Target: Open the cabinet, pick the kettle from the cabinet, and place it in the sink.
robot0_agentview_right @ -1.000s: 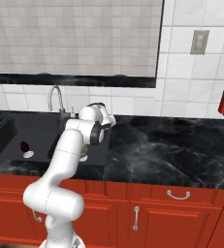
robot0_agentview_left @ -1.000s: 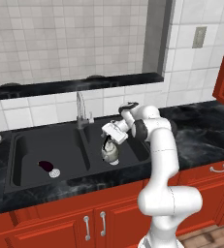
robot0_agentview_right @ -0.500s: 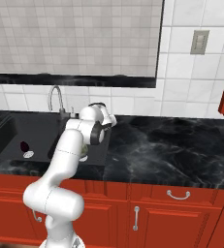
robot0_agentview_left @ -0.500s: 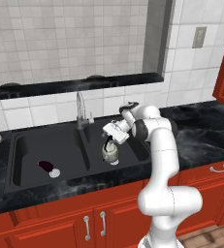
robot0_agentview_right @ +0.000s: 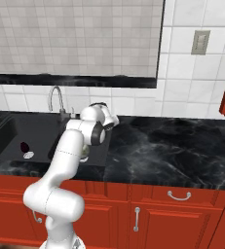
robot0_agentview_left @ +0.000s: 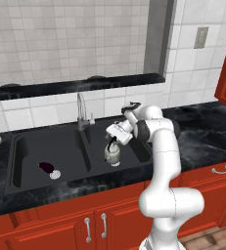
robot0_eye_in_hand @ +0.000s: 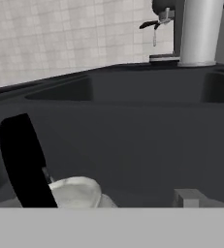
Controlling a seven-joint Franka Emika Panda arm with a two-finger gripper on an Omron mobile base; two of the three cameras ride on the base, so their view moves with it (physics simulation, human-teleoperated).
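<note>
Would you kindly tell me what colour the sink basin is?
The sink is black, seen best in the left base view.

I see the kettle (robot0_agentview_left: 112, 153) occupying the right basin floor of the sink (robot0_agentview_left: 31, 188), faucet (robot0_agentview_left: 80, 110) rising just behind it. The left basin stays mostly open, only a small dark item (robot0_agentview_left: 47, 167) there.

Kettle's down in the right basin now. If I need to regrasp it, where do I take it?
Take the kettle by its thin black hoop handle on top, coming straight down from above. It sits upright on the sink floor, the basin walls hinder side approaches, and the open gripper hangs right over it.
</note>
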